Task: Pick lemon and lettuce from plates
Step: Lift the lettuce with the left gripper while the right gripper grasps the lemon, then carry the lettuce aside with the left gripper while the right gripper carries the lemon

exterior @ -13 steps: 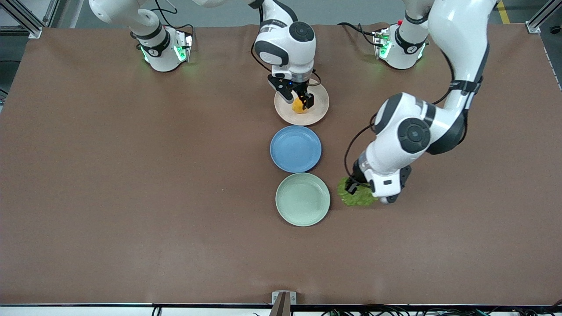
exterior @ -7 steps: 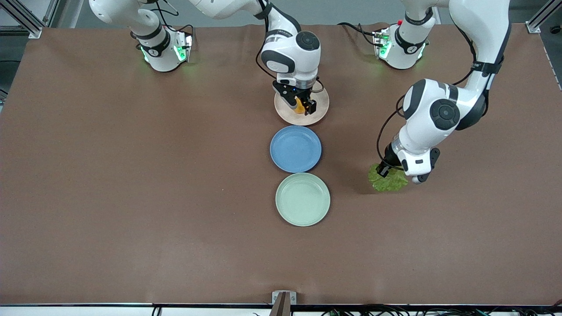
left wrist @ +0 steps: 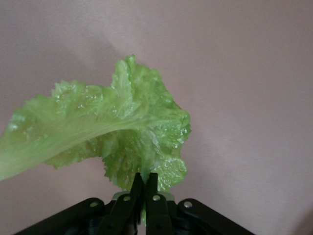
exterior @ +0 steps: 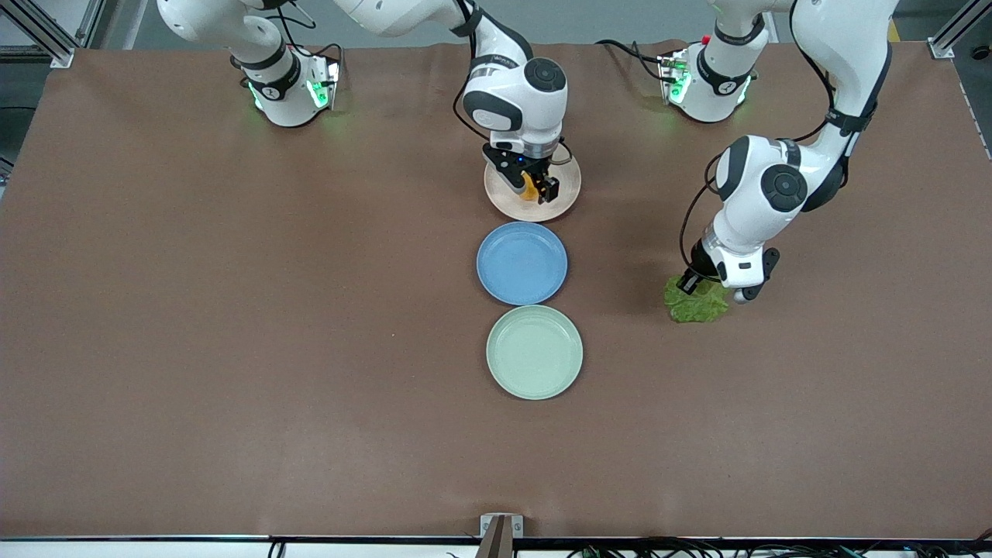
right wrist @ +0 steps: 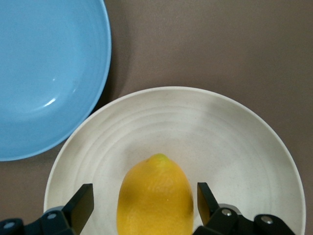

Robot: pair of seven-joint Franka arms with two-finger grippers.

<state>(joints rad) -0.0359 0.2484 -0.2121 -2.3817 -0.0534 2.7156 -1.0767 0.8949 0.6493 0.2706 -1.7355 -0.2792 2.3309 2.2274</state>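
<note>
Straddling the small oval yellow-orange lemon [right wrist: 155, 196] on the round beige-pink plate [exterior: 564, 200], the right pincer [exterior: 532, 187] stood open, not yet gripping.
The left pincer [left wrist: 143, 193], clamped on the crinkly green lettuce leaf [left wrist: 117, 132], dangled it over the brown surface [exterior: 232, 310], clear of the pale mint plate [exterior: 535, 353].

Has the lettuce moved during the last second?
Yes. Held in the shut left gripper, the lettuce has moved away from the mint green plate, toward the left arm's end of the table.

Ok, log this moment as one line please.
left end effector: shut on lettuce, over bare table | right end effector: open, straddling lemon on beige-pink plate | mint plate: holds nothing
</note>
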